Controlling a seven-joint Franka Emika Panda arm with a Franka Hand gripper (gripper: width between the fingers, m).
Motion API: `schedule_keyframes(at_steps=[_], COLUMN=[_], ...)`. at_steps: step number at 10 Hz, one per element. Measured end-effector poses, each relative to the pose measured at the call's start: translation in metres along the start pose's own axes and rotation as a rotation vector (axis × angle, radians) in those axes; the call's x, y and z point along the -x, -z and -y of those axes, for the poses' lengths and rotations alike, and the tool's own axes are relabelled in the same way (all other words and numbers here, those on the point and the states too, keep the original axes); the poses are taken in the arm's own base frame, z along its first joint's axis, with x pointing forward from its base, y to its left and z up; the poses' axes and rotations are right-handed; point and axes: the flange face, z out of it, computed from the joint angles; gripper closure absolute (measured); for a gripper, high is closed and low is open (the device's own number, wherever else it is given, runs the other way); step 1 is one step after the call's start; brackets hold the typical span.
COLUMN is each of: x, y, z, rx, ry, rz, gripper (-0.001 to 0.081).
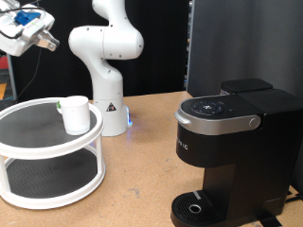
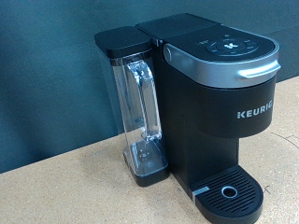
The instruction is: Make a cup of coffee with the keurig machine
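The black Keurig machine (image 1: pixel 232 151) stands at the exterior view's right with its silver handle down and lid closed. Its drip tray (image 1: pixel 194 208) has nothing on it. The wrist view shows the machine (image 2: pixel 220 103) from a distance, with its clear water tank (image 2: pixel 140 117) on one side. The white cup (image 1: pixel 76 115) stands upright on the top tier of a round white two-tier stand (image 1: pixel 47 151) at the exterior view's left. My gripper (image 1: pixel 43 38) is raised high at the exterior view's top left, above the stand and far from the machine. It holds nothing that I can see. No fingers show in the wrist view.
The white arm base (image 1: pixel 106 95) stands behind the stand. Nothing sits next to the cup on the top tier. A dark panel (image 1: pixel 246 43) rises behind the machine. The wooden tabletop (image 1: pixel 142 180) lies between stand and machine.
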Motion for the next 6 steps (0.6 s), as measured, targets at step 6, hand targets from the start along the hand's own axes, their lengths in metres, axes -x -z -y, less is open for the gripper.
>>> schedule_keyframes(at_steps=[6], x=[0.014], y=[0.009], z=[-0.007], rx=[0.016], ry=[-0.048], rz=[-0.002], gripper=[0.0801])
